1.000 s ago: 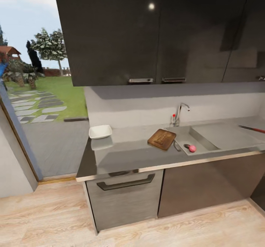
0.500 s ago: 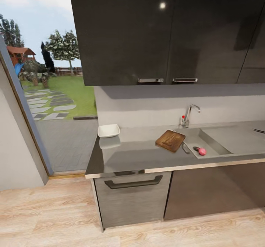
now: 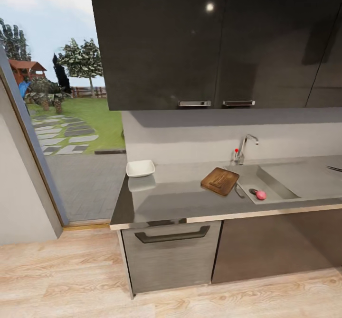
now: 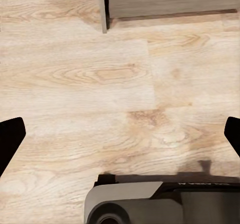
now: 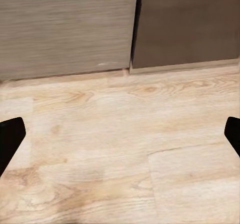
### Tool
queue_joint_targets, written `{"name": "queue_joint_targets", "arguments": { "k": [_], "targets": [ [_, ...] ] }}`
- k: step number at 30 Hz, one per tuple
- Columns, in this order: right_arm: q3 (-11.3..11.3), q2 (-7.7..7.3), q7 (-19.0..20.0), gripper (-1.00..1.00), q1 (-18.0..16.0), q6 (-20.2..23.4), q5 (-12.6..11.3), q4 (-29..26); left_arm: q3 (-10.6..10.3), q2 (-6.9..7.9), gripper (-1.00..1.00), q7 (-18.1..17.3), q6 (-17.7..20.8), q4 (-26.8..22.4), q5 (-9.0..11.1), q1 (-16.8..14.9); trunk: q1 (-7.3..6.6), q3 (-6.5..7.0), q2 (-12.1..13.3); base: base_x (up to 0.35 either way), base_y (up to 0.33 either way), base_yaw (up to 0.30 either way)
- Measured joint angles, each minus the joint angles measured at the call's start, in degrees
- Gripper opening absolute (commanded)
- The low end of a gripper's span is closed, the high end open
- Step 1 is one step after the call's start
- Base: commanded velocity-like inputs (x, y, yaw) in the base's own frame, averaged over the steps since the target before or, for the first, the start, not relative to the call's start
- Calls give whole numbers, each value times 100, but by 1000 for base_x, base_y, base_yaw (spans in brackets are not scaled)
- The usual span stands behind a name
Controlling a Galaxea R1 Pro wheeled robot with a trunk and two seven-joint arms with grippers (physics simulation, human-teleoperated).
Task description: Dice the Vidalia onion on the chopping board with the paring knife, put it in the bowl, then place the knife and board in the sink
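The Vidalia onion, a small pink ball, lies in the basin of the sink beside the drain. The brown chopping board rests on the countertop, its corner at the basin's left rim. The white bowl stands at the countertop's far left corner. On the drainboard, at the picture's right edge, the paring knife shows as a slim dark tip with its handle cut off. My left gripper and right gripper are both open with nothing between their fingers, low over the wooden floor near the cabinet fronts.
Dark wall cabinets hang over the counter. A chrome tap stands behind the basin. Below are a drawer front with a handle and a dark cabinet door. An open doorway to a garden lies left. Wooden floor stretches before the counter.
The camera moved during the first half second, so the counter sits further right in the picture and most of the knife is cut off. Nothing has changed since then.
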Motion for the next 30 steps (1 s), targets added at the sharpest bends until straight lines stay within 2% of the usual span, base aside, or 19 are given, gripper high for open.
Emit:
{"name": "queue_joint_targets", "arguments": {
  "k": [15, 19, 23, 26, 30],
  "targets": [
    [5, 2, 10, 100, 0, -90, 5, 2, 3, 18, 100, 0, -3, 0, -3, 0, 0, 0, 0, 90, 0, 0],
    [-21, -13, -215, 100, -1, 27, 23, -604, 2, 37, 100, 0, -4, -1, -2, -1, 0, 1, 0, 0, 0, 0],
    [-18, 5, -539, 100, -1, 799, 29, -1646, 3, 45, 100, 0, -4, -7, -1, -1, 0, 0, 0, 0, 0, 0],
    [-15, 20, -662, 100, -2, 1750, 28, -2620, 7, 48, 100, 0, -4, -8, -1, 0, 0, 1, 0, 0, 0, 0],
    [-14, 26, -705, 100, -5, 2269, 24, -3413, 7, 49, 100, 0, -4, -7, -1, 0, 0, 1, 0, 0, 0, 0]
  ]
}}
